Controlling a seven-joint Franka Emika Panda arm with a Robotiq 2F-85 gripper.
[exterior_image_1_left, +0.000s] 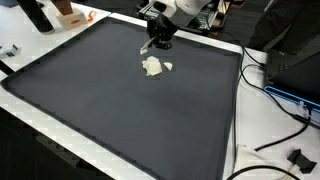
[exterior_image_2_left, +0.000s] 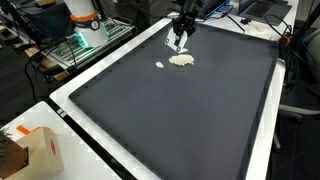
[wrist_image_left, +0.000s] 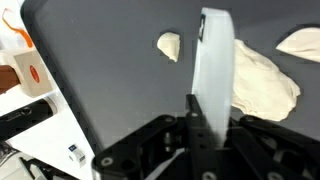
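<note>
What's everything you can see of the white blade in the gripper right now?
The white blade is a flat, thin, smooth plate, plastic by its look, with a straight far end. In the wrist view it stands straight out from the gripper, whose jaws are shut on its near end. Its far end lies over the dark mat, right beside the large pale doughy lump. Whether it touches the lump or the mat cannot be told.
</note>
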